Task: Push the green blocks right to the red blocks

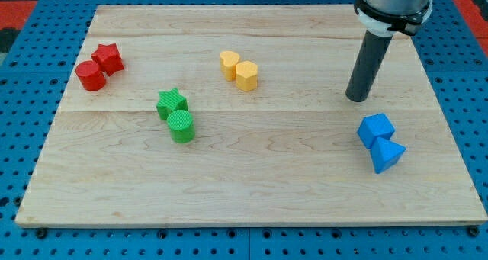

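Note:
A green star block [171, 103] and a green cylinder [181, 126] touch each other left of the board's middle. A red star block [108, 58] and a red cylinder [91, 75] touch each other at the view's upper left. My tip [356, 97] rests on the board at the view's right, far to the right of the green blocks and just above the blue blocks. It touches no block.
Two yellow blocks [239, 69] sit together above the board's middle. A blue cube [376, 128] and a blue wedge-shaped block [387, 155] sit at the right. The wooden board [252, 191] lies on a blue perforated table.

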`<move>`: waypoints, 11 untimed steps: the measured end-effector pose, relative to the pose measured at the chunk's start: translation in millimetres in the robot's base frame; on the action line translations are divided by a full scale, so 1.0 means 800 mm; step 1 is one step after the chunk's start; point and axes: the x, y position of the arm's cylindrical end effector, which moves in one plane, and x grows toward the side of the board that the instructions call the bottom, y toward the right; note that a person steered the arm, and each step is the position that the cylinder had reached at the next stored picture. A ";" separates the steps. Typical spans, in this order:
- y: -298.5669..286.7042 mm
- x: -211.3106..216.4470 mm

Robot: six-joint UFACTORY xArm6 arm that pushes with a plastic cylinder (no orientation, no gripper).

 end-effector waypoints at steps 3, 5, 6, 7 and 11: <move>-0.122 0.073; -0.290 0.118; -0.327 0.086; -0.357 0.037; -0.422 -0.066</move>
